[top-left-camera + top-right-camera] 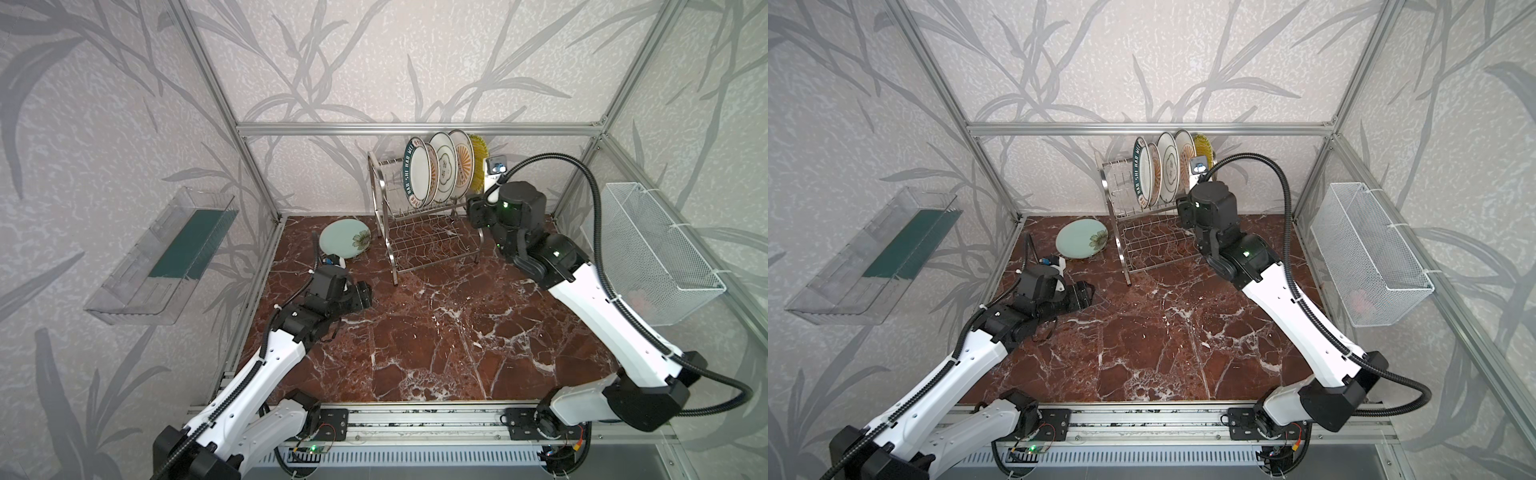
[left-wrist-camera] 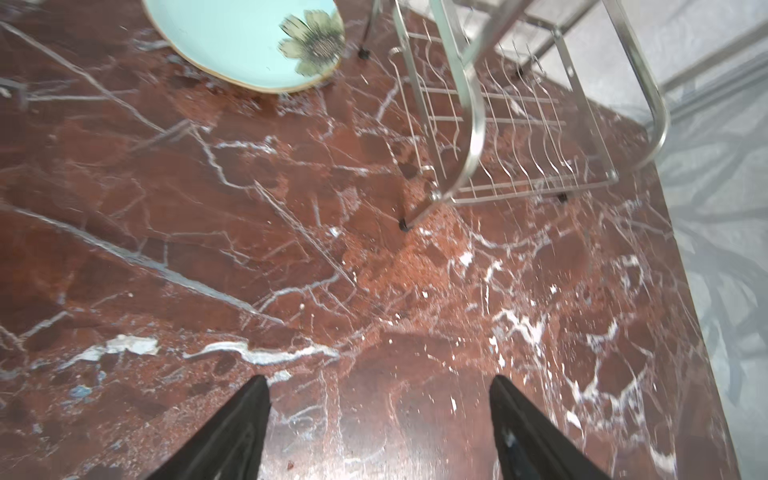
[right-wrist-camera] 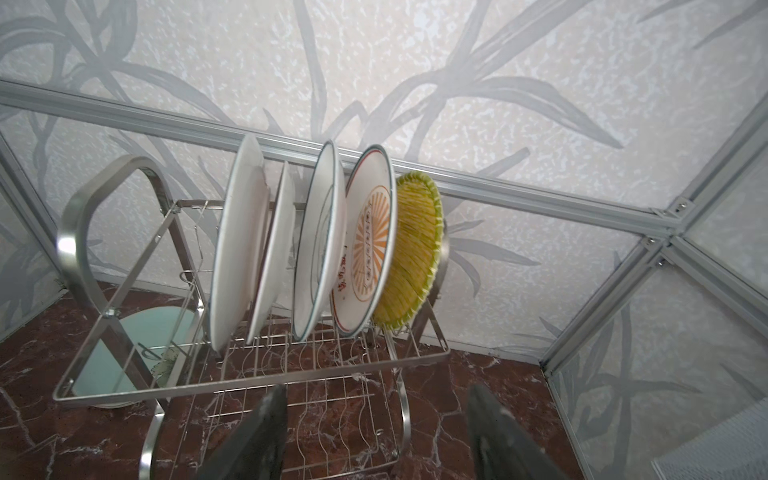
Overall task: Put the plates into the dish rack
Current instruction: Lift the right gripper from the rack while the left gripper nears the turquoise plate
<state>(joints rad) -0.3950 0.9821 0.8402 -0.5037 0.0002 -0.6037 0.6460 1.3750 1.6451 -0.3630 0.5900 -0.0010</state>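
The steel dish rack (image 1: 430,243) stands at the back of the table. Several plates stand upright in its upper tier: teal-lettered (image 1: 415,174), quatrefoil (image 1: 444,166), sunburst (image 1: 463,162) and yellow ribbed (image 3: 415,249) at the far end. A pale mint flower plate (image 1: 343,243) lies flat on the table left of the rack, also in the left wrist view (image 2: 245,41). My left gripper (image 2: 378,378) hovers open over bare marble, short of that plate. My right gripper (image 3: 378,388) is open and empty, just off the rack's right front corner.
A clear plastic tray (image 1: 166,257) hangs on the left wall and a white mesh basket (image 1: 656,253) on the right wall. The rack's lower tier (image 1: 1154,245) holds nothing. Red marble tabletop (image 1: 415,332) spreads in front, fenced by aluminium frame posts.
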